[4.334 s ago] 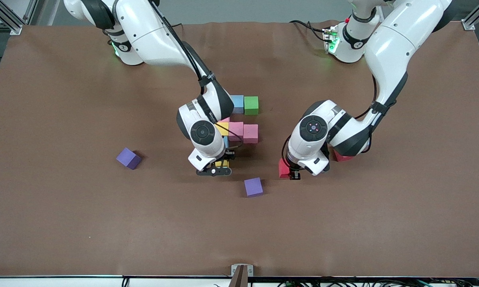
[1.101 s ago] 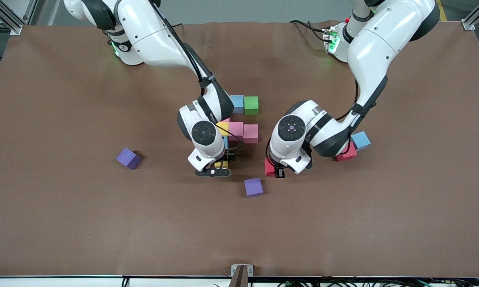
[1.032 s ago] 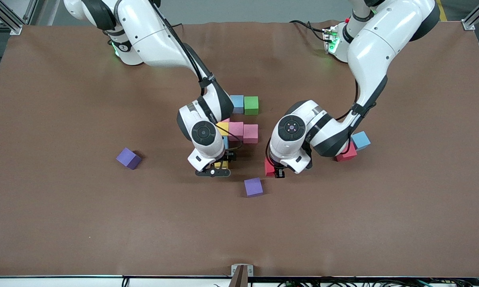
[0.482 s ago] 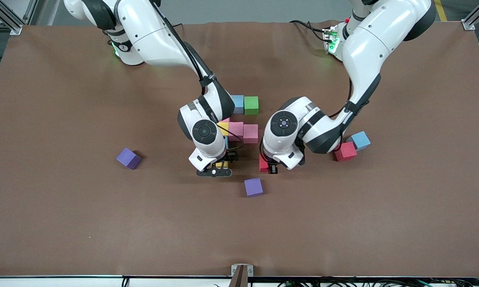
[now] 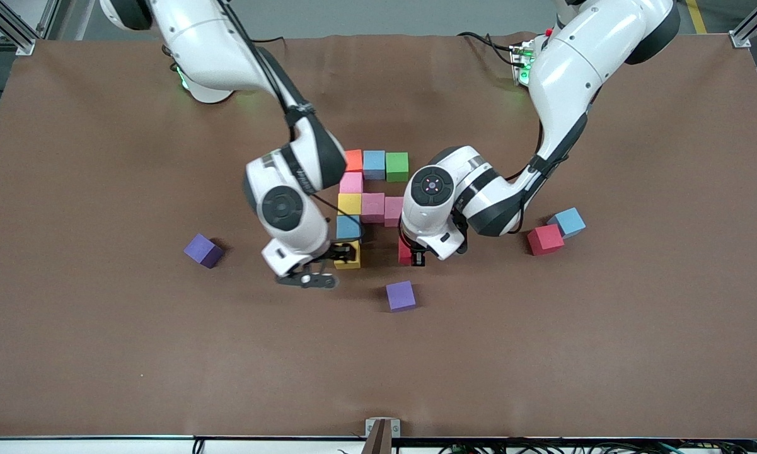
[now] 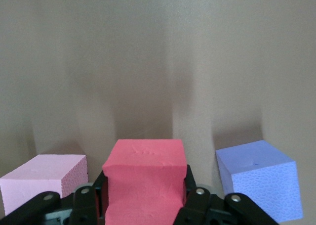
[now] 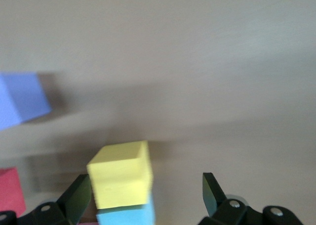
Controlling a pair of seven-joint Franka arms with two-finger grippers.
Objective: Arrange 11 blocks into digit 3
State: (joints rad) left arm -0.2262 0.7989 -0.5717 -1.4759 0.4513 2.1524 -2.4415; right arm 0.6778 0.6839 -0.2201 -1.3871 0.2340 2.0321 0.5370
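Left end effector point(image 5: 416, 257) is clamping a red block point(image 6: 144, 178) between its fingers point(image 6: 195, 195), low over the worktop point(image 5: 101, 347), just beside the pink block point(image 5: 393, 210) at the free end of the middle bar. In the left wrist view a pink block point(image 6: 43, 182) is sitting on one side of the held cube and a purple block point(image 6: 259, 183) on the other.

Right end effector point(image 5: 318, 268) is standing released, fingers point(image 7: 213, 190) spread wide, hanging just above the yellow block point(image 5: 348, 254) at the spine's near end.

The partial digit 3 point(image 5: 365, 202) is lying mid-worktop: orange point(image 5: 353, 160), blue point(image 5: 374, 164), green point(image 5: 397, 166) as the top bar; pink point(image 5: 352, 183), yellow point(image 5: 350, 203), blue point(image 5: 348, 227) running down the spine.

Loose: purple block point(image 5: 401, 296) nearer the camera, another purple block point(image 5: 202, 250) toward the right arm's end, red block point(image 5: 545, 239) touching a blue block point(image 5: 570, 222) toward the left arm's end.
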